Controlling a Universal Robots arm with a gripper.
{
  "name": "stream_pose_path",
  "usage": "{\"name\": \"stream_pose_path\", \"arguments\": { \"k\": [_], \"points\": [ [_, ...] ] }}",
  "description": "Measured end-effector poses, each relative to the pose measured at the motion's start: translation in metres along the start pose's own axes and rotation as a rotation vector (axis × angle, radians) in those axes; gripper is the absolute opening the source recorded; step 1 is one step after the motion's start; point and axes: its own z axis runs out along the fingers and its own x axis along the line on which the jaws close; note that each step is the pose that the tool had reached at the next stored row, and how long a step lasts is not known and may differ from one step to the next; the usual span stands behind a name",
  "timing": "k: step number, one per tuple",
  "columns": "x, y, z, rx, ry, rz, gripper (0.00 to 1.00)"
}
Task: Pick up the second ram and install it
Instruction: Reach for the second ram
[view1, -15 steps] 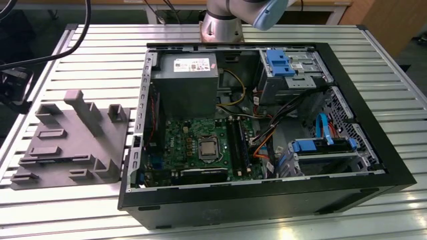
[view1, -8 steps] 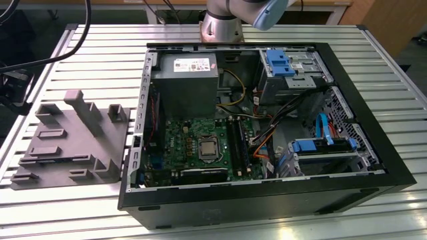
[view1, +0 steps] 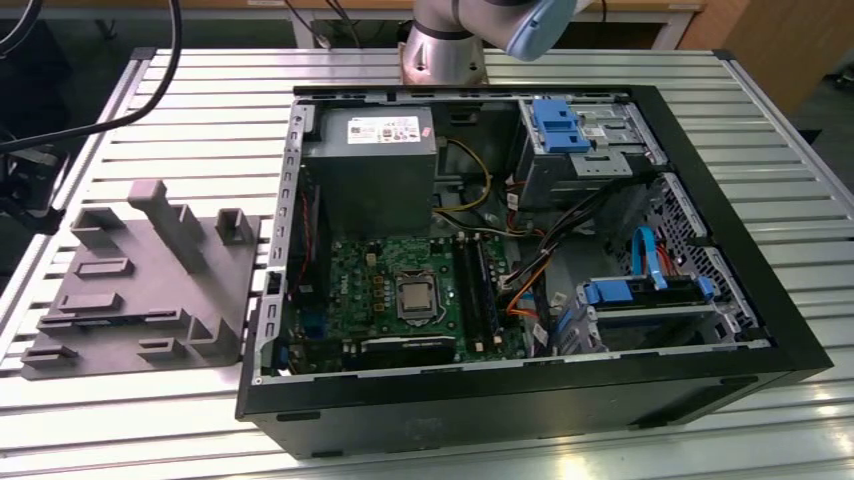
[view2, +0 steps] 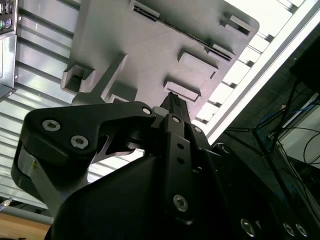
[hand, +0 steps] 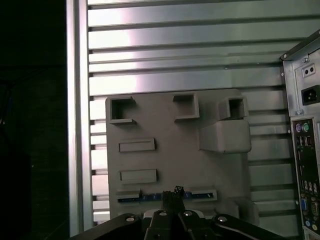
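The second ram (hand: 150, 197) is a thin blue strip standing on edge in a long slot of the grey holder tray (hand: 165, 125). In the first wrist view my gripper (hand: 174, 193) hangs well above the tray, its dark fingertips lined up over the middle of that strip and apart from it. The fingers look pressed together with nothing between them. In the second wrist view the gripper (view2: 172, 99) tapers to one narrow tip over the tray (view2: 150, 45). The exterior view has the tray (view1: 147, 280) on the table, to the left of the open computer case (view1: 521, 250).
Inside the case lies the green motherboard (view1: 387, 290), with dark memory slots (view1: 474, 285) beside the processor. A power supply (view1: 374, 160) and blue drive clips (view1: 558, 125) sit at the back. The arm's base (view1: 447, 45) stands behind the case. Cables hang off the table's far side.
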Motion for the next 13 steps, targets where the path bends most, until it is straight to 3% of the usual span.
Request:
{"name": "stream_pose_path", "arguments": {
  "k": [4, 8, 13],
  "points": [
    [0.0005, -0.0003, 0.0023, 0.0035, 0.0019, 0.0, 0.11],
    [0.0011, -0.0005, 0.004, 0.0127, 0.0018, 0.0, 0.11],
    [0.0015, -0.0007, 0.0052, 0.0346, 0.0009, 0.0, 0.11]
  ]
}}
